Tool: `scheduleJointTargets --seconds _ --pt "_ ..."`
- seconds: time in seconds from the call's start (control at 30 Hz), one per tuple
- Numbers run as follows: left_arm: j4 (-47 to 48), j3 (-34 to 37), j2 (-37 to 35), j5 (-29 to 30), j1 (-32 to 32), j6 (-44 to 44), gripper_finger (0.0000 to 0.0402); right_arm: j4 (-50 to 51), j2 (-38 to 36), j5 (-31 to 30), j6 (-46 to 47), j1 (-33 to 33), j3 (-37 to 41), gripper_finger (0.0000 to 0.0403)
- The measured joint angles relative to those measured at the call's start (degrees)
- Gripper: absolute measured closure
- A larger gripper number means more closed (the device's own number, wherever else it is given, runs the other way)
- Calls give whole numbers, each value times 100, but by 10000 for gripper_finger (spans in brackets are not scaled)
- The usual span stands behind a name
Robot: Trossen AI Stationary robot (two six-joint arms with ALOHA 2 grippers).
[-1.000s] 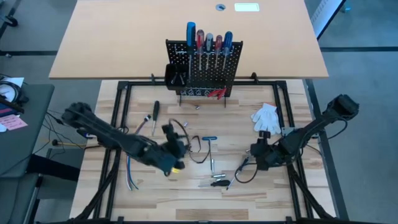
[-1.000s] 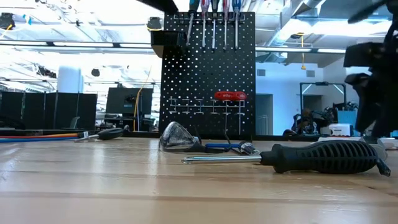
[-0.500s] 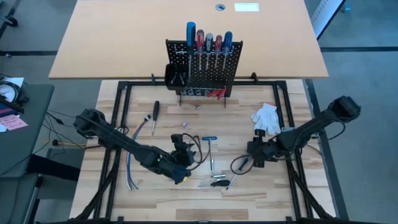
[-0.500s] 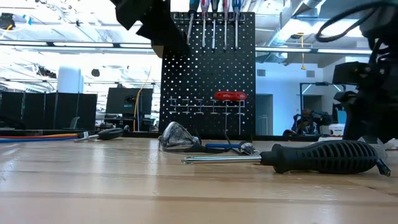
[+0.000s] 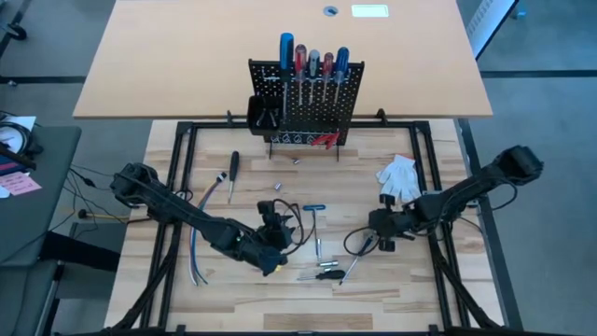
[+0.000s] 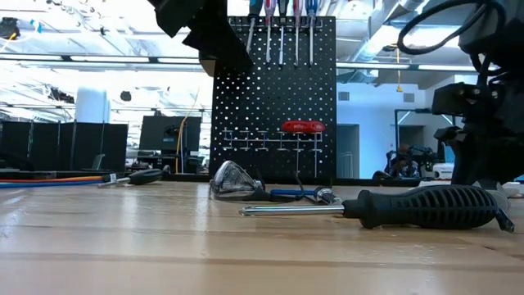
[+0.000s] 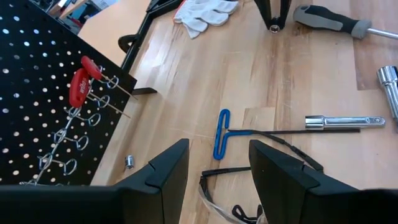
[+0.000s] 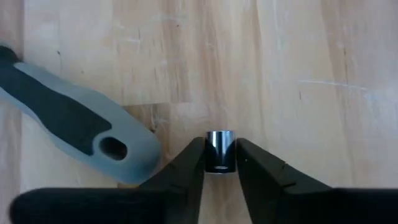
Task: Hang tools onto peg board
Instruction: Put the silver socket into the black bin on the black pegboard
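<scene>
The black peg board [image 5: 303,98] stands at the table's far edge, with several screwdrivers [image 5: 312,63] in its top rail and red-handled hex keys on its hooks. My right gripper [image 8: 220,163] is shut on a small silver socket [image 8: 220,149] at the table's right middle [image 5: 381,230]. A grey-black handle [image 8: 74,130] lies beside it. My left gripper [image 7: 217,168] is open and empty over the table's middle [image 5: 270,229], above a blue T-handle key [image 7: 222,134] and safety glasses [image 7: 261,183] lying flat on the wood. My right gripper pinches the socket's two round sides [image 8: 210,155] between its two fingers. The fingers come from above, pointing down at the table. Whether the socket is clear of the wood, I cannot tell.
A white glove [image 5: 399,177] lies at the far right. A black screwdriver [image 5: 233,168] and loose cables [image 5: 196,257] lie at the left. Silver bits [image 5: 320,245] and a black-handled screwdriver [image 6: 426,206] lie near the middle front. A small silver bit [image 7: 129,162] lies by the board's foot.
My left gripper has gone a little toward the table's right edge and come lower. My right gripper has shifted slightly toward the table's left and closed on the socket, and its looped cable has moved with it.
</scene>
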State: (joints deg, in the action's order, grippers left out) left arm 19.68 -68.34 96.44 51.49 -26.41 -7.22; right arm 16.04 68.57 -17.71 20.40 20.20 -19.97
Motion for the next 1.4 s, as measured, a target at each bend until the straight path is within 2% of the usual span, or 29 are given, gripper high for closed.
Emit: scheduleJointTargets --seconds 0.13,0.27,0.4,0.6,0.67,0.8,0.93,1.03,1.27,1.4 --pt "-134 0 0 1 26 133 238 -241 -12 -1 7 -41 144 332" --pt "-378 9 31 2 43 499 238 -538 3 -52 -112 -41 173 341" --pt "-884 258 31 2 72 879 238 -1831 27 -366 -605 -65 313 343" --pt "-3117 946 115 -240 110 2486 238 -4768 17 -338 -1251 -213 560 345" --pt "-3804 1091 264 -461 126 3068 238 -5433 12 -225 -1312 -187 557 345" --pt "-5045 1073 750 -1280 174 4568 238 -6264 14 354 -1313 -176 556 345" --pt "-6082 833 1421 -1710 167 6350 237 -6687 14 498 -1314 -61 551 345" --pt "-6527 474 1762 -1758 172 7080 231 -6783 14 539 -1337 15 552 346" --pt "-6476 -296 1999 -1707 370 7641 181 -7016 12 540 -1337 77 550 346" --pt "-6400 -522 2001 -1222 507 7687 165 -7233 12 541 -1335 77 549 346"
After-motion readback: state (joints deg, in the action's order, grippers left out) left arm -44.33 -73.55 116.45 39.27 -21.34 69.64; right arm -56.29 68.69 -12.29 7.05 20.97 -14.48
